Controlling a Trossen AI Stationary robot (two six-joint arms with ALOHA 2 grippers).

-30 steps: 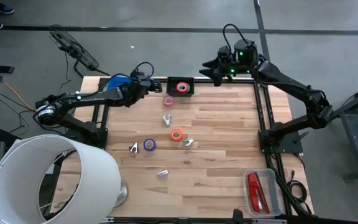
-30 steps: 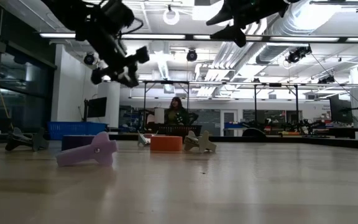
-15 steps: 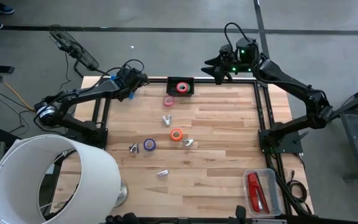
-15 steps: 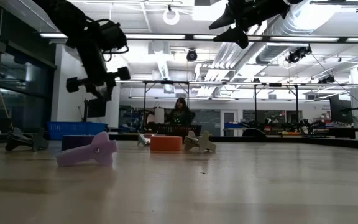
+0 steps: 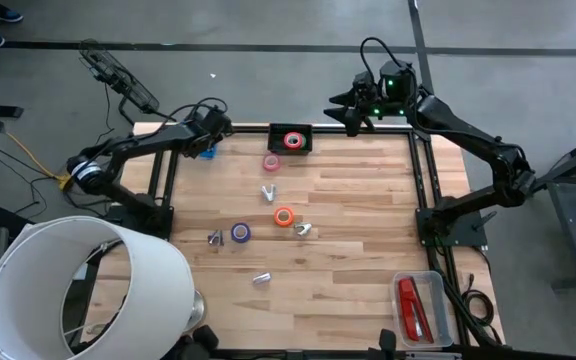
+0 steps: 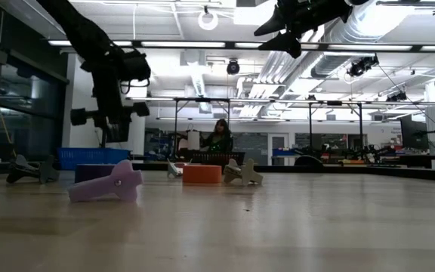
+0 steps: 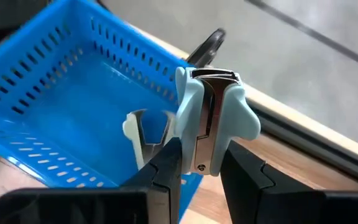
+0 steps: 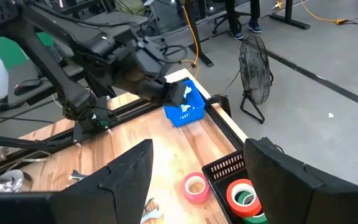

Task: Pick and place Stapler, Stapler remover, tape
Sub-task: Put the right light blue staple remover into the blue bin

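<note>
My left gripper point(image 7: 197, 163) is shut on a light-blue staple remover point(image 7: 215, 102) and hovers over the blue basket point(image 7: 55, 93) at the table's far left corner point(image 5: 201, 151). A cream staple remover point(image 7: 143, 132) lies inside that basket. My right gripper point(image 8: 197, 177) is open and waits above the far edge near the black tray point(image 5: 290, 139), which holds red and green tape rolls. Pink point(image 5: 271, 162), orange point(image 5: 284, 216) and purple point(image 5: 240, 232) rolls lie on the table. The red stapler point(image 5: 409, 303) lies in a clear bin. My left gripper pinches the light-blue staple remover between its two fingers point(image 7: 166, 158), at the remover's lower end point(image 7: 201, 155). The remover is lifted clear above the basket, its rounded wings sticking out past the fingertips.
Several small metal staple removers lie on the wood point(image 5: 268, 190) point(image 5: 303, 229) point(image 5: 215, 237) point(image 5: 261, 278). A big white cylinder point(image 5: 78, 290) covers the near left corner. The clear bin point(image 5: 433, 290) sits at the near right. A person stands in the room beyond point(image 6: 219, 136).
My left gripper has carried the staple remover from beside the black tray toward the table's left, along the far edge, until it is over the blue basket. It has come lower and tipped to point more downward.
</note>
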